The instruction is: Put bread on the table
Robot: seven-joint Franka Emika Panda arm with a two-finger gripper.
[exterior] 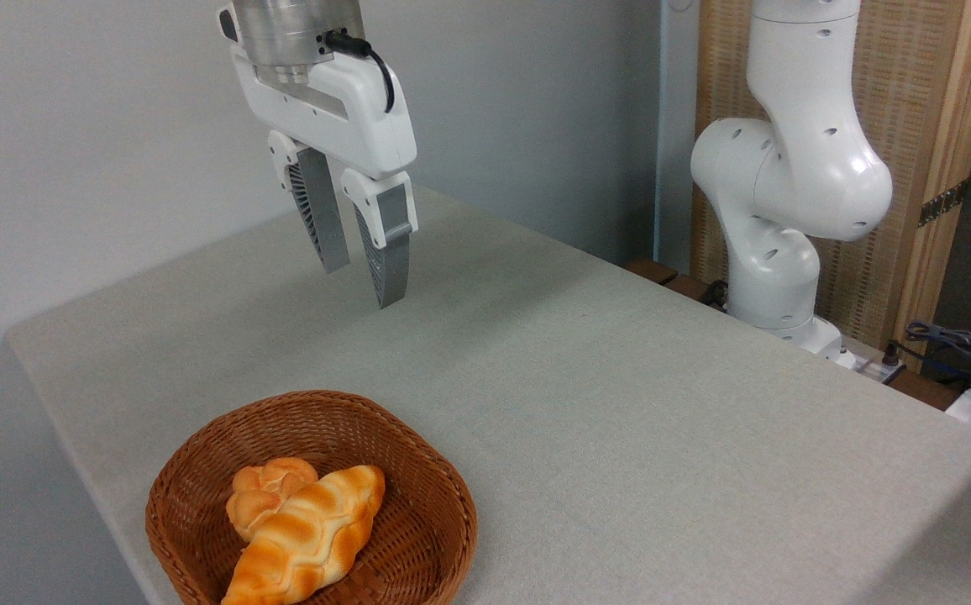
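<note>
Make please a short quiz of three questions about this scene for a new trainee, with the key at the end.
1. True or false: the long golden-orange braided bread already lies on the grey-beige cloth table.
2. What lies beside this bread inside the brown woven wicker basket?
A) a small round knotted roll
B) a red apple
C) nothing
3. Fill in: the white two-finger gripper hangs above the table with its fingers ____ and holds nothing.

Key:
1. False; it lies in the basket.
2. A; the small round knotted roll touches the bread.
3. open
</note>
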